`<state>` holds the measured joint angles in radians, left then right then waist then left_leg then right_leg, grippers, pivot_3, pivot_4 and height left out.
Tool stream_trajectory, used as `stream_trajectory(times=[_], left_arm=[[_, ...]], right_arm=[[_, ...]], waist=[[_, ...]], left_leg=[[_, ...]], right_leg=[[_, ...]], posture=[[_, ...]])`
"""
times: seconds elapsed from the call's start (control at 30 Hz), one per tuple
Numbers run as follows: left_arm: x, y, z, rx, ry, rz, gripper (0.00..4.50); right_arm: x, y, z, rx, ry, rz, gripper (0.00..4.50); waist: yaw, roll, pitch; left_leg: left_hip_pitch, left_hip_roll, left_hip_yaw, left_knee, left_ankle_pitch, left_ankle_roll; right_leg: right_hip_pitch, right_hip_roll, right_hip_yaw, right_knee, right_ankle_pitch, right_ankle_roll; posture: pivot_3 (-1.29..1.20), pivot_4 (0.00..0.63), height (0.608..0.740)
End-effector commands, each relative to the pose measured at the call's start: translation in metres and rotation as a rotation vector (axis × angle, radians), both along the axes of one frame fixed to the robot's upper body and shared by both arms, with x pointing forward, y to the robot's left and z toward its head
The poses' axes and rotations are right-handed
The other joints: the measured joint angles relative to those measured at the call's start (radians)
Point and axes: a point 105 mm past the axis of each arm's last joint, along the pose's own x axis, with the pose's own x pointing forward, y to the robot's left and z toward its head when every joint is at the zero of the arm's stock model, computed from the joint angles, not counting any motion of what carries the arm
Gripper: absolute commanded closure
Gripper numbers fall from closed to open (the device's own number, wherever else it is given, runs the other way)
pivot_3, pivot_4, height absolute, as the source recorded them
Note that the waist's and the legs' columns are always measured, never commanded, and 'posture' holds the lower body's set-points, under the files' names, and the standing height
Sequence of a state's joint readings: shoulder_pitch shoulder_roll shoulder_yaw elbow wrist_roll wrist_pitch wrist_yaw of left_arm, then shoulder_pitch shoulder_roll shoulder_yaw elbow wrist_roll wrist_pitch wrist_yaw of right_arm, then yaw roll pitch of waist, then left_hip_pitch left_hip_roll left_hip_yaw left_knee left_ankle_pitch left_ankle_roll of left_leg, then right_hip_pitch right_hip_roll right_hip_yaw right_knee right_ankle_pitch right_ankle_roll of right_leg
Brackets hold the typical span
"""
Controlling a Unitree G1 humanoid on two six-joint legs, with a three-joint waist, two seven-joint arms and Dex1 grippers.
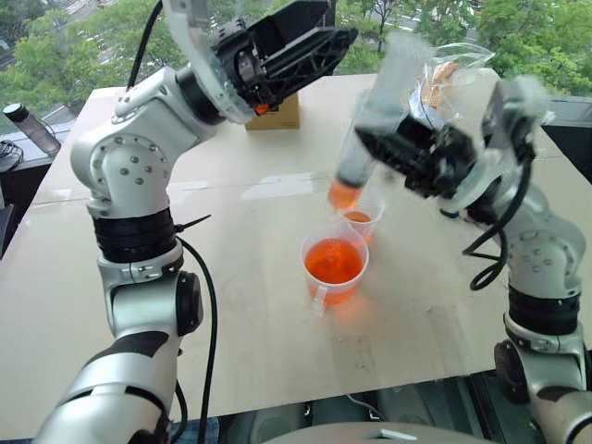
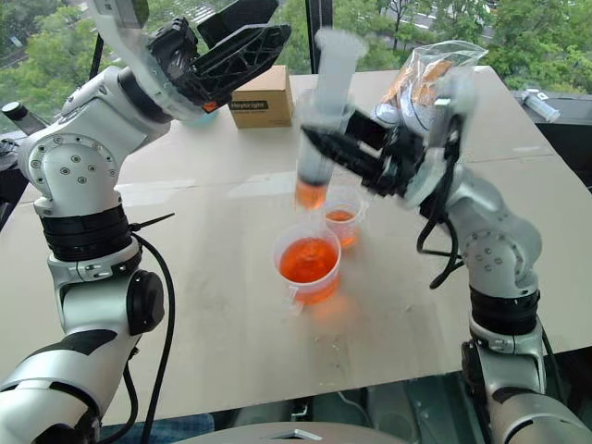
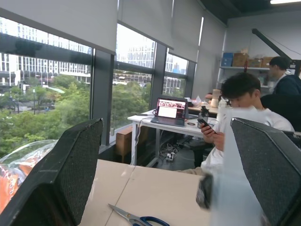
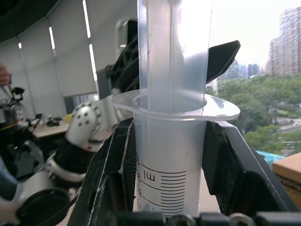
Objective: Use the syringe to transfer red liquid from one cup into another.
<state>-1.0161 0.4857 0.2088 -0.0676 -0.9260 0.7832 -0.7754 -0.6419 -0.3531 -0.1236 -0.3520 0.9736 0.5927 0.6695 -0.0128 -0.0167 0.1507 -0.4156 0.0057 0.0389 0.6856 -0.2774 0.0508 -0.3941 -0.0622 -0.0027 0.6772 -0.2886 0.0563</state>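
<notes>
Syringe, left eye view: the syringe (image 1: 370,139) stands nearly upright, plunger end up and leaning a little to the right, tip down just left of the small cup (image 1: 360,222); red liquid (image 1: 343,193) fills the bottom of its barrel.
Right gripper, left eye view: the right gripper (image 1: 393,148) is clamped on the barrel from the side, near its top.
Left gripper, left eye view: the left gripper (image 1: 310,42) is held high, fingers spread wide and empty, well apart from the syringe.
Cups, right eye view: the big cup (image 2: 308,262) holds plenty of red liquid and sits nearer the robot; the small one, just beyond and nearly touching it, has a little red in it.
Long axis, right eye view: it runs up and down, with the tip just left of the small cup.
Left wrist view: wide-open black fingers (image 3: 70,174) frame a blurred pale plunger top; scissors (image 3: 136,219) lie on the table (image 3: 155,188).
Right wrist view: the barrel sits tight between the pads just under its flange, with the plunger drawn well out above.
Step in hand, as I judge it: emptying into the small cup.
Doing it well: I would keep the barrel plumb, move the tip inside the rim, bring the open left gripper down squarely on the plunger top, and press slowly so nothing splashes or tips the light cup.
</notes>
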Motion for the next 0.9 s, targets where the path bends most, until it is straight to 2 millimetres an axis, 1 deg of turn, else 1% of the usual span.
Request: stream_trajectory(times=[0.03,0.2,0.4,0.47,0.53,0.6,0.8,0.9], left_arm=[[-0.006,0.002,0.012,-0.042,-0.054,0.007,0.09],[-0.010,-0.007,0.010,-0.044,-0.046,-0.041,0.09],[-0.023,-0.021,0.001,-0.008,-0.050,-0.164,0.09],[-0.022,-0.025,-0.005,0.027,-0.052,-0.167,0.09],[-0.020,-0.031,-0.017,0.096,-0.063,-0.168,0.09],[-0.017,-0.034,-0.024,0.129,-0.064,-0.176,0.09],[-0.003,-0.043,-0.037,0.173,-0.066,-0.145,0.09],[0.002,-0.046,-0.036,0.166,-0.065,-0.134,0.09]], right_arm=[[0.006,-0.013,0.011,0.033,-0.051,-0.069,2.95],[0.024,-0.013,-0.016,-0.112,-0.077,-0.169,2.95],[0.037,-0.008,-0.026,-0.147,-0.098,-0.205,2.95],[0.037,-0.006,-0.030,-0.175,-0.105,-0.202,2.95],[0.037,-0.004,-0.034,-0.201,-0.115,-0.201,2.95],[0.036,-0.003,-0.037,-0.217,-0.124,-0.201,2.95],[0.035,0.001,-0.040,-0.236,-0.142,-0.198,2.95],[0.034,0.001,-0.041,-0.241,-0.145,-0.199,2.95]], waist=[[-0.001,0.000,0.000],[-0.001,0.000,0.000],[-0.004,0.000,0.000],[-0.004,0.000,0.000],[-0.004,0.000,0.000],[-0.003,0.000,0.000],[-0.002,0.000,0.000],[-0.001,0.000,0.000]], left_leg=[[0.000,0.000,0.000,0.000,0.000,0.000],[0.000,0.000,0.000,0.000,0.000,0.000],[0.000,0.000,0.001,0.000,0.000,0.000],[0.000,0.000,0.001,-0.001,0.000,0.000],[0.000,0.000,0.001,0.000,0.000,0.000],[0.000,0.000,0.001,-0.001,0.000,0.000],[0.000,0.000,0.001,0.000,0.000,0.000],[0.000,0.000,0.001,-0.001,0.000,0.000]], right_leg=[[0.000,0.000,0.000,0.000,0.000,0.000],[0.000,0.000,0.000,0.000,0.000,0.000],[0.000,0.000,0.001,0.000,0.000,0.000],[0.000,0.000,0.001,0.000,0.000,0.000],[0.000,0.000,0.001,0.000,0.000,0.000],[0.000,0.000,0.001,0.000,0.000,0.000],[0.000,0.000,0.001,-0.001,0.000,0.000],[0.000,0.001,0.000,-0.001,0.000,0.000]], posture=[[0.00,0.150,0.740],[0.00,0.150,0.740],[0.00,0.150,0.740],[0.00,0.150,0.740],[0.00,0.150,0.740],[0.00,0.150,0.740],[0.00,0.150,0.740],[0.00,0.150,0.740]])
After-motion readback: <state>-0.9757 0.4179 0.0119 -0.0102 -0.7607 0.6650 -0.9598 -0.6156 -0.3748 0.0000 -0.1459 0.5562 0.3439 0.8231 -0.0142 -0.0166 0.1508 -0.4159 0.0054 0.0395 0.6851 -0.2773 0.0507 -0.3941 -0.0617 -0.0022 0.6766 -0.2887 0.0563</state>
